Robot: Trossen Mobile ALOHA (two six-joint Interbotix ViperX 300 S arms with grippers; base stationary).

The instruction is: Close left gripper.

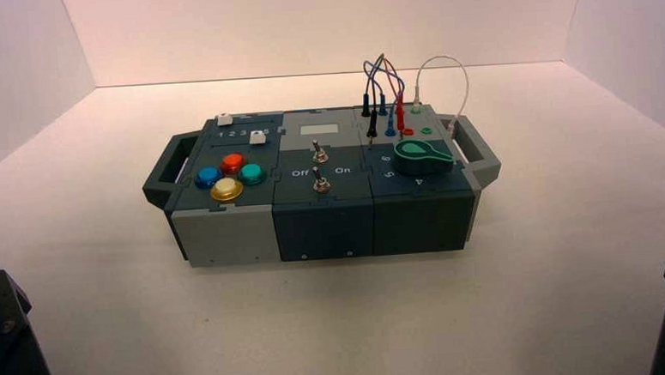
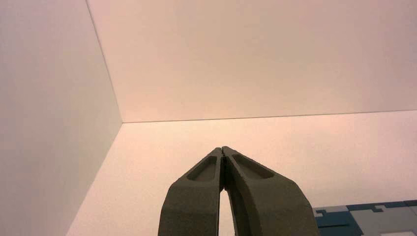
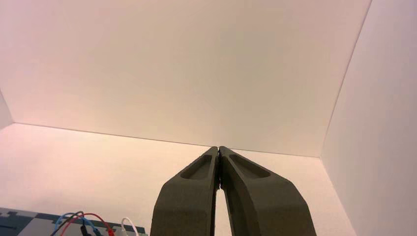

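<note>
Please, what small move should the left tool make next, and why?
Probably none: the left tool already looks shut, its fingertips touching with nothing between them, away from the box. I would hold it there. The right tool is also shut.

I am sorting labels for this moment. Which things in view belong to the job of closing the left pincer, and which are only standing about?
Belongs to the job:
- left pincer, fingertips meeting, holding nothing

Standing about:
- right pincer, also shut, parked
- box, untouched
- green knob
- plugged wires
</note>
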